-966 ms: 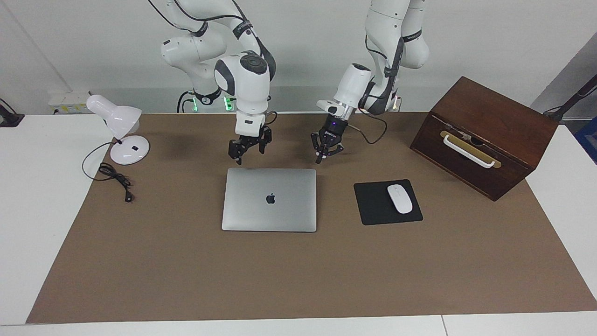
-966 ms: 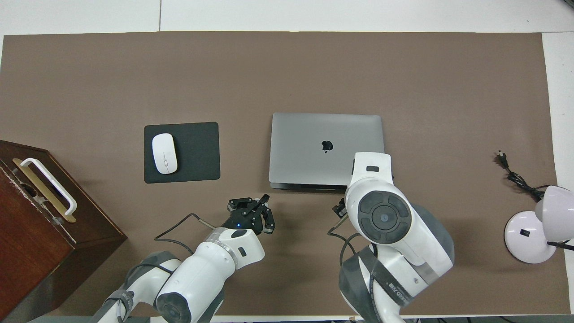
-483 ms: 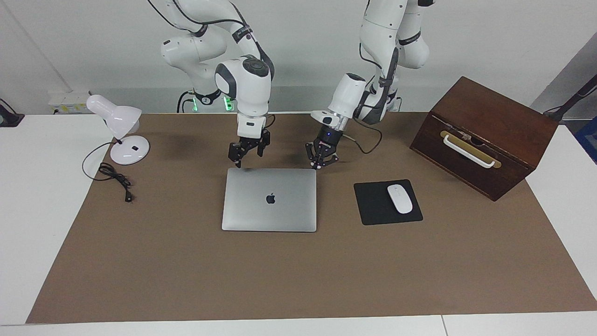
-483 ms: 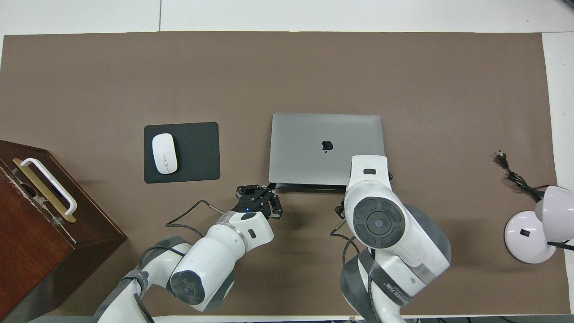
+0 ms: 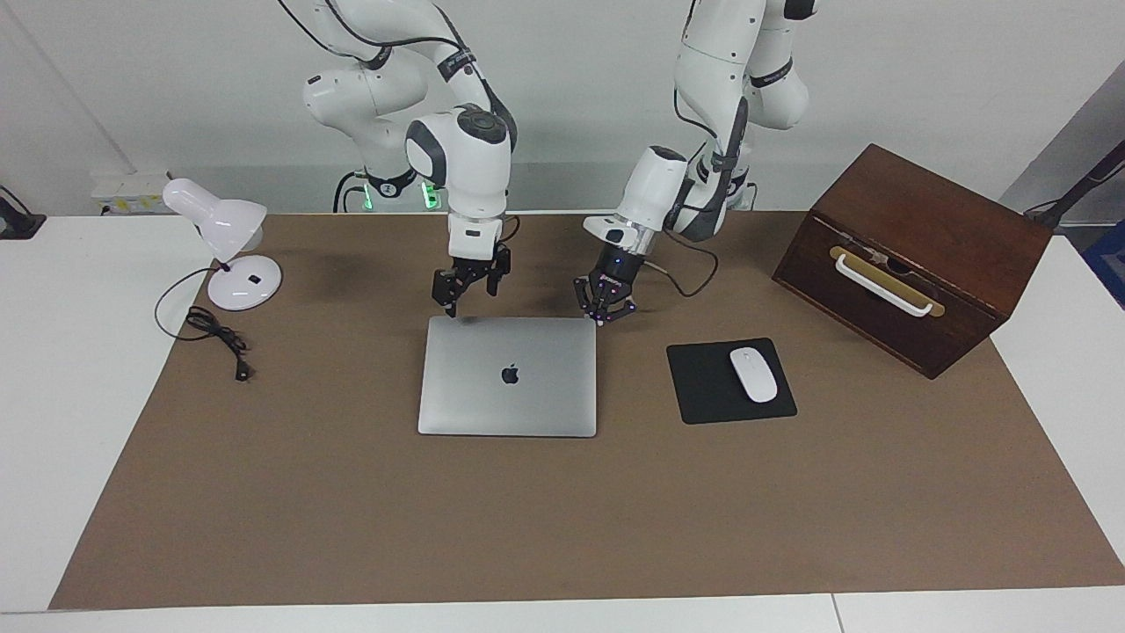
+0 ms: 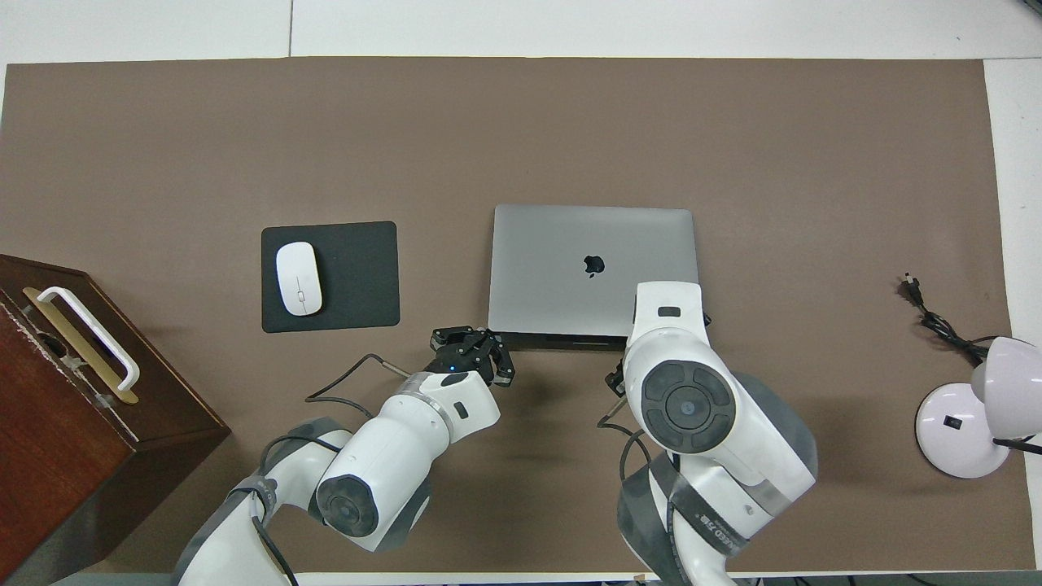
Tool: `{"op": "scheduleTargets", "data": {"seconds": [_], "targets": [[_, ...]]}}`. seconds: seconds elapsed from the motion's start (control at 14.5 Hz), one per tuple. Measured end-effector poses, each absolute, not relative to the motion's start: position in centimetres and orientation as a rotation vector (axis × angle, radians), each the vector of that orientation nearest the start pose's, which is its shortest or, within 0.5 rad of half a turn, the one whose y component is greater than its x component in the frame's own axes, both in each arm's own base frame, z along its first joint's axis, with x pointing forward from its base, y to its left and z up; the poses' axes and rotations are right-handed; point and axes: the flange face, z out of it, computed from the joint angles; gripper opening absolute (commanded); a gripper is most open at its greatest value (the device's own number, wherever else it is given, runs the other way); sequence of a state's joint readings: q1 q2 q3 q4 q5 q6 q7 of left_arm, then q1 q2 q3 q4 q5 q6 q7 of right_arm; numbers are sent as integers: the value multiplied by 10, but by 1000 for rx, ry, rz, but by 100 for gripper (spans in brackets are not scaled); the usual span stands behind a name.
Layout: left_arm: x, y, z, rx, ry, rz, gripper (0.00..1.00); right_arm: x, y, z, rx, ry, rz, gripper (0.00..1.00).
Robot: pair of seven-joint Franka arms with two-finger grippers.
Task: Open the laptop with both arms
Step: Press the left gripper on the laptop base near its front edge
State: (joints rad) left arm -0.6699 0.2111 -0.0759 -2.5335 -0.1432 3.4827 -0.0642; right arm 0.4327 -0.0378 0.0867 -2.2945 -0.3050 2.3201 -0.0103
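Left end effector (image 5: 603,318), fingertips together, has dropped to the closed MacBook's (image 5: 508,376) near corner. Right end effector (image 5: 453,303) reaches its corner — fingers open — lift imminent.

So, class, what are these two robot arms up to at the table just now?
Both arms are at the closed laptop, at its edge nearest the robots. The left gripper, shut, is down at the corner toward the left arm's end. The right gripper hangs over the other corner of that edge. The lid lies flat, not yet lifted. A mouse rests on a black pad beside the laptop.
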Motion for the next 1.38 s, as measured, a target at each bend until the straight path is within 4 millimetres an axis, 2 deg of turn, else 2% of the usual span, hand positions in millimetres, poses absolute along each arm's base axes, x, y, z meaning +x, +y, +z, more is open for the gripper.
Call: {"op": "scheduleTargets", "data": {"seconds": [0.55,1.38], "targets": [[396,-338,268,-3139,835,-1118,0,449,252,371,-3123,-1199,-197,100],[398,-338,268,-3073,949,-1128,0,450,254,361,-3116,-1208,-186,100]]}}
